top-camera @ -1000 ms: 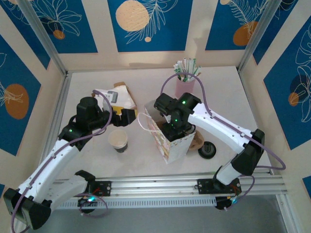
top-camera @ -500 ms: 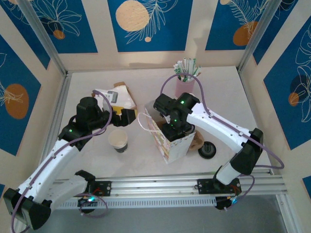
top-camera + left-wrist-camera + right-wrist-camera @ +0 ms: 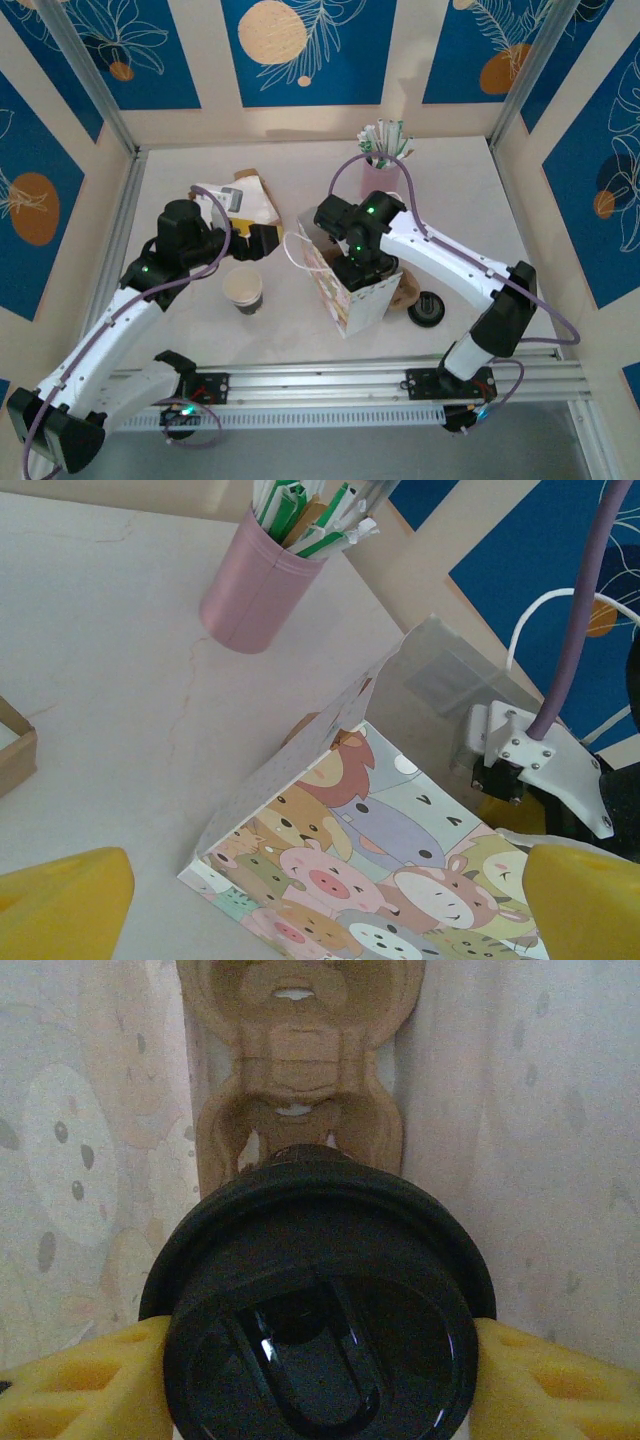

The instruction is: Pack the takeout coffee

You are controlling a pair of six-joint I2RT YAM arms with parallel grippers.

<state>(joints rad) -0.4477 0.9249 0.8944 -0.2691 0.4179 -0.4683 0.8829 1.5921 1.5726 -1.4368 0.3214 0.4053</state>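
The right arm has edged slightly left over the past second, its right gripper (image 3: 362,268) sunk in the mouth of the cartoon-animal printed paper bag (image 3: 350,308). Its yellow fingers (image 3: 70,1385) clamp the takeout coffee (image 3: 318,1300), a dark cup with a round black plastic lid, inside the bag, a moulded brown cardboard cup carrier (image 3: 295,1050) beyond it. Nearest the bases, a lidless paper cup (image 3: 242,288) stands left of the bag and a loose black lid (image 3: 428,308) lies right; just past the cup the left gripper (image 3: 262,241) faces the bag, jaws wide and empty, and a pink straw-filled tumbler (image 3: 381,175) stands farthest back.
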